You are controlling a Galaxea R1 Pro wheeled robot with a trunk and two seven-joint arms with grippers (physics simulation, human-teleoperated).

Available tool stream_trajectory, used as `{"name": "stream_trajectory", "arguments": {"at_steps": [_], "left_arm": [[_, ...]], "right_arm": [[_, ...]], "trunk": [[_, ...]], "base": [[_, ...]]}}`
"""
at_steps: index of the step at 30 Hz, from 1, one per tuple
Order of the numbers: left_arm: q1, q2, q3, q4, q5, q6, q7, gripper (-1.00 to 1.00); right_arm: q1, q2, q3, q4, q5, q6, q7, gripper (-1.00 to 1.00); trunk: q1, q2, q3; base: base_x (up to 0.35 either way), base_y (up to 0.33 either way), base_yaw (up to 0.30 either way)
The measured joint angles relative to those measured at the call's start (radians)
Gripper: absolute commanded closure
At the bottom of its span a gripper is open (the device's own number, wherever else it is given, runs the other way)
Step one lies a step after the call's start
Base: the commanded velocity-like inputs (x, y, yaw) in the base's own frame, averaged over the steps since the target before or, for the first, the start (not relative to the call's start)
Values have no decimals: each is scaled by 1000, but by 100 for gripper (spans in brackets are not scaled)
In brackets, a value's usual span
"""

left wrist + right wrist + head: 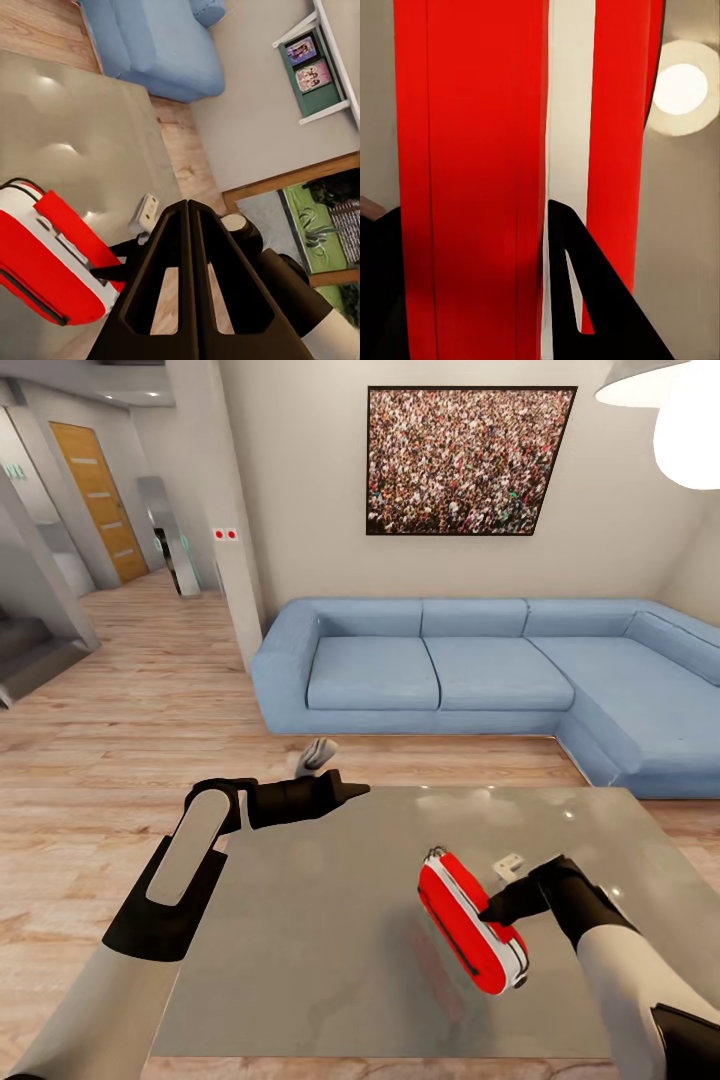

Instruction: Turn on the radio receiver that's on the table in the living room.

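A large low square table (330,940) with a glossy grey reflective top stands on light wood floor (130,690) in the living room, one blue corner sofa (470,670) at twelve o'clock beneath one framed crowd picture (468,460), one white dome pendant lamp (670,410) at one o'clock. One small rounded red radio receiver with white trim (470,920) hangs tipped above the table at four o'clock. The right gripper (495,908) holds it, how wide its jaws stand I cannot tell; the left gripper (350,791), at ten o'clock over the table's edge, has its jaws pressed together, holding nothing.
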Motion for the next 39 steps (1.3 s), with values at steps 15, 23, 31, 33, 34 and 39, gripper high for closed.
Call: {"name": "stream_trajectory", "arguments": {"at_steps": [15,23,31,33,34,39], "left_arm": [[0,0,0,0,0,0,-1,100],[1,0,0,0,0,0,-1,100],[0,0,0,0,0,0,-1,100],[0,0,1,0,0,0,-1,100],[0,0,1,0,0,0,-1,100],[0,0,1,-1,0,0,-1,100]], "right_arm": [[0,-4,1,21,-57,-63,-38,100],[0,-3,2,72,-56,-111,-69,100],[0,-3,1,112,-62,-135,-115,100],[0,-2,0,114,-61,-136,-117,100],[0,-1,0,115,-62,-136,-117,100],[0,1,-4,117,-62,-137,-119,100]], "trunk": [[0,0,0],[0,0,0],[0,0,0],[0,0,0],[0,0,0],[0,0,0]], "base": [[0,0,0],[0,0,0],[0,0,0],[0,0,0],[0,0,0],[0,0,0]]}}
